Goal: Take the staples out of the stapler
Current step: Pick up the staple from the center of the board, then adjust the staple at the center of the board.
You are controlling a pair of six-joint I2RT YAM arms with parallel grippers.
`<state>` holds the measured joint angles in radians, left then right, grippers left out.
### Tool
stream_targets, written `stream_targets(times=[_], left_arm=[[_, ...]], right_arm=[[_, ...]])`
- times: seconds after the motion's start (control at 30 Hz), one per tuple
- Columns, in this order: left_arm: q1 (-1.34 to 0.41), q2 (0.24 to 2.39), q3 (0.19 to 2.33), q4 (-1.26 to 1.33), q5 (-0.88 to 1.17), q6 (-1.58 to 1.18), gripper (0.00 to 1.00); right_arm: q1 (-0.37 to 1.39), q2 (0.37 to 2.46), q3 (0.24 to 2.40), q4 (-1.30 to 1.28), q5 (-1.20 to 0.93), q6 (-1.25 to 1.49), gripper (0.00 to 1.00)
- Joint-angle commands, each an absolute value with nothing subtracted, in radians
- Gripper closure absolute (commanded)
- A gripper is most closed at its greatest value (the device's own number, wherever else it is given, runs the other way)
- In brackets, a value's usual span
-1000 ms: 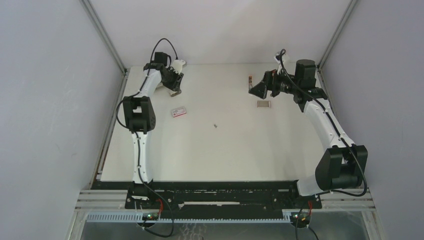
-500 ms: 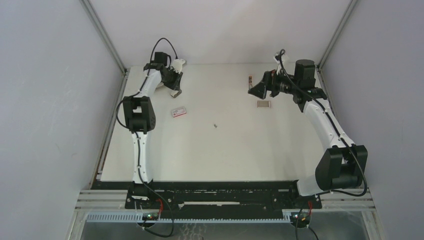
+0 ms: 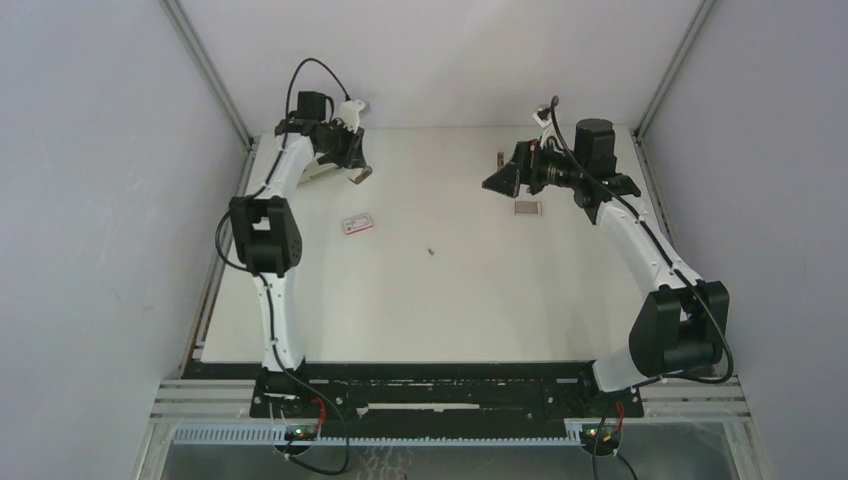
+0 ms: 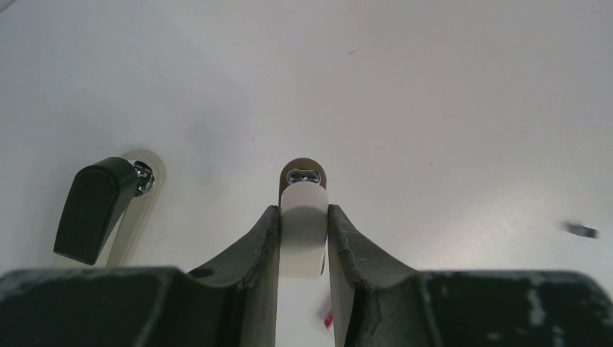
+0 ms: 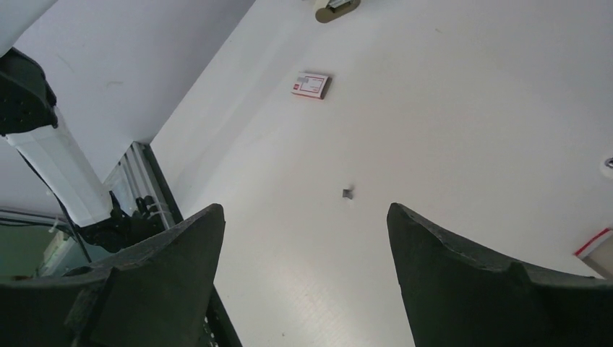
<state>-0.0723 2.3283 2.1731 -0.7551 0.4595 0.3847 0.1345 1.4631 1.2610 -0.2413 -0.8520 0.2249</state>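
— Left claw: how does it stand?
— Clenched. Both dark fingers press on a white piece with a brownish rounded tip and a shiny rivet in it. The claw is at the far left corner of the table.
— Is that piece part of the stapler?
— It is the stapler itself. In the left wrist view, something with a black handle, a chrome part and a cream base lies on the table to the left of it. That looks like another stapler, and it sits apart from the held piece.
— And the right claw?
— Released, with the jaws spread wide and nothing between them. It hangs over the far right part of the table, pointing toward the middle.
— Where are the staples?
— I cannot tell. A small box with a grey face and red-and-white edges lies flat on the table, just on the near side of the right claw. The box is not touching it and is well apart from the left claw. A tiny dark fragment lies alone near the middle of the table, too small to identify.
— Anything else?
— A pink-and-white box lies flat on the table, on the near side of the left claw.
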Motion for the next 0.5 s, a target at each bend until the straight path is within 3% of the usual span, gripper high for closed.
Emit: stream_targets(times=[0.0,0.47], left_arm=[[-0.087,2.146,2.09,-0.718,0.621,0.363,1.0],[-0.252,1.812,1.706,-0.743,0.78,0.45,1.0]], right_arm=[[0.147,1.506,1.264,-0.147,-0.879,0.369,0.18],[0.218,1.666,1.264,-0.019,-0.95,0.648,0.23]])
